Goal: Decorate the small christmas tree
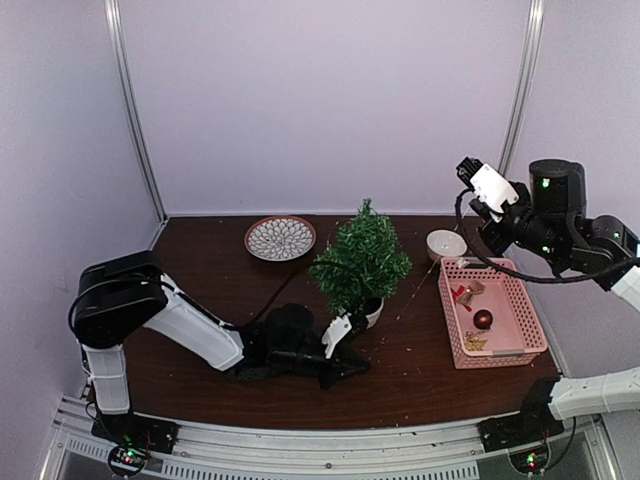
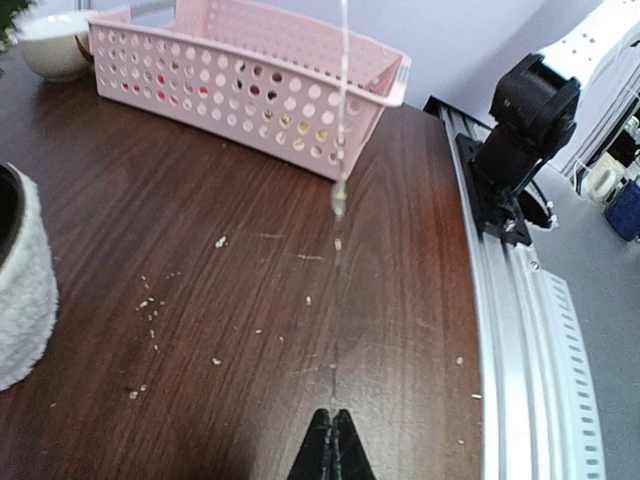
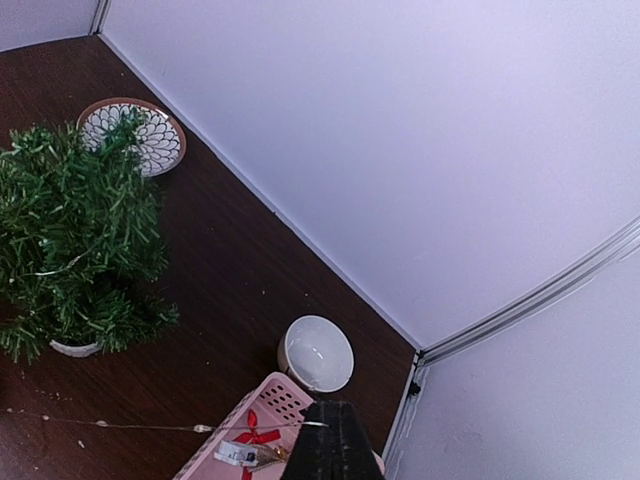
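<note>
The small christmas tree [image 1: 362,262] stands mid-table in its white pot [image 1: 372,312]; it also shows in the right wrist view [image 3: 75,250]. A thin wire light string [image 1: 425,285] runs from my raised right gripper [image 1: 464,170] down towards my left gripper [image 1: 345,365], which lies low on the table by the pot [image 2: 20,290]. In the left wrist view the string [image 2: 340,190] rises from the shut left gripper [image 2: 335,445]. In the right wrist view the right gripper [image 3: 335,440] is shut on the string [image 3: 150,426].
A pink basket [image 1: 495,345] at the right holds a red ball [image 1: 483,319], a red bow [image 1: 460,294] and a gold ornament [image 1: 474,342]. A white bowl [image 1: 446,244] stands behind it. A patterned plate [image 1: 280,238] lies behind the tree. Needle bits litter the table.
</note>
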You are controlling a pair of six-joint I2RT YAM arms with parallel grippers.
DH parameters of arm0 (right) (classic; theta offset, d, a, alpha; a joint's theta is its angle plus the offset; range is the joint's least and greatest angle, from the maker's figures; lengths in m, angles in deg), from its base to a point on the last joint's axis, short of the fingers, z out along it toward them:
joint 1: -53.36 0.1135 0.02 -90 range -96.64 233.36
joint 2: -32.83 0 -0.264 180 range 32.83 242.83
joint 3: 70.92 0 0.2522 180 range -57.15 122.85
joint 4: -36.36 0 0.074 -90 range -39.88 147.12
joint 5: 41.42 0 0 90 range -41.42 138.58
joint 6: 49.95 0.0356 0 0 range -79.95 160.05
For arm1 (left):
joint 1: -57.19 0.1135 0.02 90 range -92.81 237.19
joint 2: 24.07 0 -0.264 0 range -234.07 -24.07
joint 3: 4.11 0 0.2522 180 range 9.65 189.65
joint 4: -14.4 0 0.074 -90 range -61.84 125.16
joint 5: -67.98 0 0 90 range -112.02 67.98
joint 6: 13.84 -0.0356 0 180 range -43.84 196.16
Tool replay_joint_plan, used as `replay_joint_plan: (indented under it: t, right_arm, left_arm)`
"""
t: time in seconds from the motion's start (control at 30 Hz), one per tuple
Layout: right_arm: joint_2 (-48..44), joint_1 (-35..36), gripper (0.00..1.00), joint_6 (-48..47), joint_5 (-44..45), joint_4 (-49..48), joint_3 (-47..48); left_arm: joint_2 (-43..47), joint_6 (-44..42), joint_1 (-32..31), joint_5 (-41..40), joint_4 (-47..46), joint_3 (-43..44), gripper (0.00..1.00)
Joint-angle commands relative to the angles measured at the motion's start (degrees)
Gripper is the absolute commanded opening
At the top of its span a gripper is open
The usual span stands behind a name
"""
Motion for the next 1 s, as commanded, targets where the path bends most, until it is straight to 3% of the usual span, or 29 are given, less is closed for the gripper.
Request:
replay_joint_plan:
  t: [0.0, 0.33, 0.37, 0.47, 0.6, 0.8, 0.97]
  right_arm:
    - [1.59, -0.2, 0.0, -0.91, 1.76, -6.34, 3.89]
    - [7.22, -0.2, 0.0, -1.94, -0.75, -7.84, 7.63]
    - [7.43, -0.25, 0.0, -1.99, -0.9, -7.85, 7.66]
    - [7.63, -0.2, 0.0, -1.76, -1.42, -7.26, 7.62]
    - [7.11, -0.2, 0.0, -1.48, -1.86, -6.3, 6.98]
    - [5.48, -0.2, 0.0, -0.83, -1.58, -5.12, 5.43]
    - [4.08, -0.22, 0.0, -0.15, -1.65, -4.94, 3.82]
  left_arm:
    - [4.93, -0.55, -0.41, -3.25, -1.33, -4.8, 0.0]
    - [8.12, 5.29, -0.45, -9.63, -9.62, -11.51, 0.0]
    - [8.41, 4.8, -0.43, -10.14, -7.78, -11.47, 0.04]
    - [9.69, -1.7, -1.56, -9.95, 1.01, -9.02, 0.31]
    - [11.66, -7.12, -3.03, -11.37, 5.84, -7.83, 0.49]
    - [21.45, -7.95, -5.69, -18.2, 9.39, -10.73, 0.51]
    - [28.11, -11.59, -7.7, -26.36, 18.39, -8.32, 0.48]
